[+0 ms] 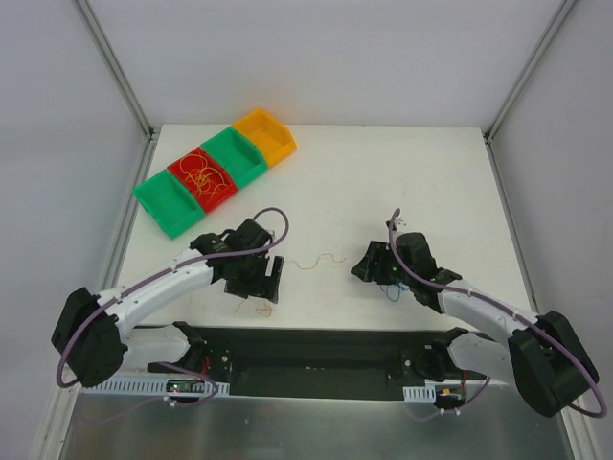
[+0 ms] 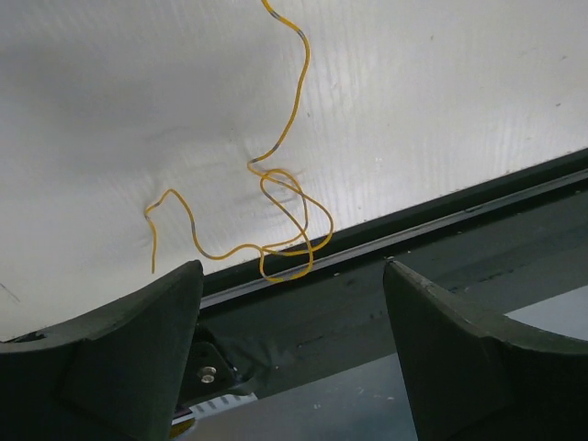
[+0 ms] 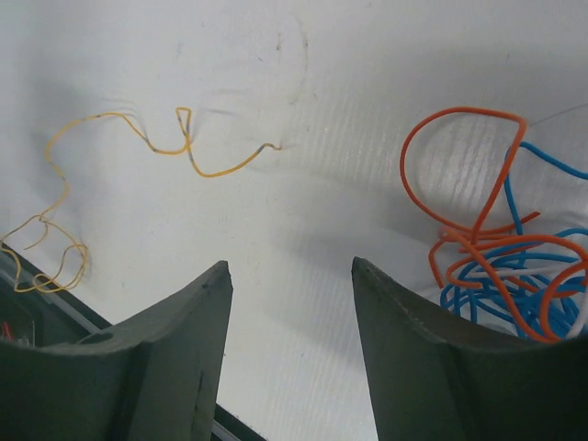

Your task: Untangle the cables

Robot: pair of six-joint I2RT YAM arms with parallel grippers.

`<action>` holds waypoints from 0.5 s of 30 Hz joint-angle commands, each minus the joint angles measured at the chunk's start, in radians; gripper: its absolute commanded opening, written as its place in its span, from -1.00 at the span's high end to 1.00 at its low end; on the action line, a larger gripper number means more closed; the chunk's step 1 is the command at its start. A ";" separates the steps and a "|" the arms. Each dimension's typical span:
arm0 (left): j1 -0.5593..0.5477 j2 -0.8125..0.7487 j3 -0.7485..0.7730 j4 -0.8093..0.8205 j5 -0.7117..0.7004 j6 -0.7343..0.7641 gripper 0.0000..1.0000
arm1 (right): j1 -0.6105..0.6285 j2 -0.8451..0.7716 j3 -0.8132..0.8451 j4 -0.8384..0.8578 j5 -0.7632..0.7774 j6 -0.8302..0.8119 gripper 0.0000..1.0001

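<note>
The cables are in four spots. An orange-blue tangle (image 3: 496, 266) sits on the table (image 1: 431, 182) just beside the right gripper (image 3: 289, 266). From the wrist cam it's off to the side of the fingers, not between them. The jaws are about half open with nothing in them. The tangle runs off the frame edge and partly behind one finger (image 3: 432, 367), so I can't count strands. From above it's mostly tucked under the right arm, with only a bit of blue (image 1: 391, 290) showing.

A wavy stretch of yellow wire (image 1: 321, 260) lies between the two grippers, touching neither.

The looped part of the same wire (image 2: 296, 243) is right in front of the left gripper (image 2: 294, 276), which is wide open and also empty. Its lowest loop lies over the edge of the black plate (image 1: 316, 350) the arms are bolted to. One strand runs off the top of the left wrist view into the wavy stretch. From above it's a faint squiggle (image 1: 261, 309).

Further back there's a row of bins. A yellow-orange clump (image 1: 204, 178) sits in the red bin (image 1: 226, 192), with a green bin (image 1: 153, 199) on one side and another green bin (image 1: 251, 169) and then an orange bin (image 1: 278, 146) on the other. It's too small to pick out single wires.
</note>
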 commanded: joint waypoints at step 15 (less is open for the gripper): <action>-0.124 0.365 0.127 -0.039 -0.275 0.109 0.98 | -0.007 -0.088 -0.049 0.093 -0.027 -0.078 -0.15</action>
